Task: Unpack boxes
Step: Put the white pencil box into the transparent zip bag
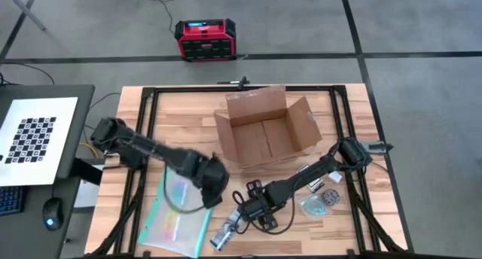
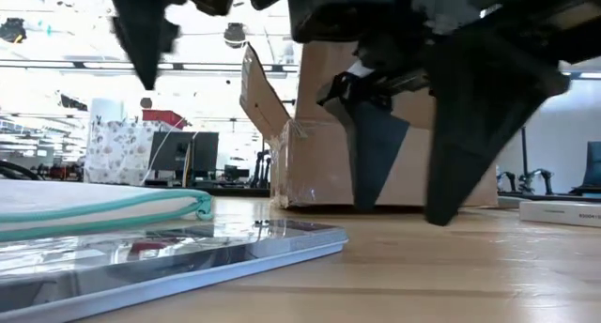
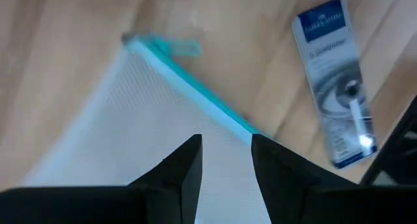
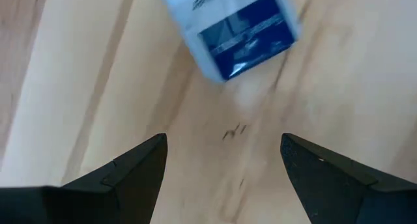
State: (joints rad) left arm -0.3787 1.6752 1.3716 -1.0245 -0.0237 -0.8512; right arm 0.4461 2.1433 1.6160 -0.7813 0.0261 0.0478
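Observation:
The brown cardboard box [image 1: 263, 131] stands on the far middle of the table with its flaps spread open [image 2: 376, 145]. My left gripper [image 1: 215, 185] hangs open above the clear teal-edged pouch [image 1: 177, 214], which lies flat near the front left; its fingers [image 3: 186, 165] stand over the teal edge [image 3: 195, 94] without touching it. My right gripper [image 1: 245, 210] is wide open [image 4: 223, 146], pointing down over bare wood close to a flat grey and blue pencil tin [image 1: 226, 233], also seen in the wrist views [image 3: 335, 81] [image 4: 228, 35].
Small round items in clear wrap [image 1: 316, 205] and a white packet [image 1: 312, 185] lie at the front right, under the right arm. A red and black case [image 1: 205, 39] sits on the floor beyond the table. Black frame rails [image 1: 147, 138] run along the table's sides.

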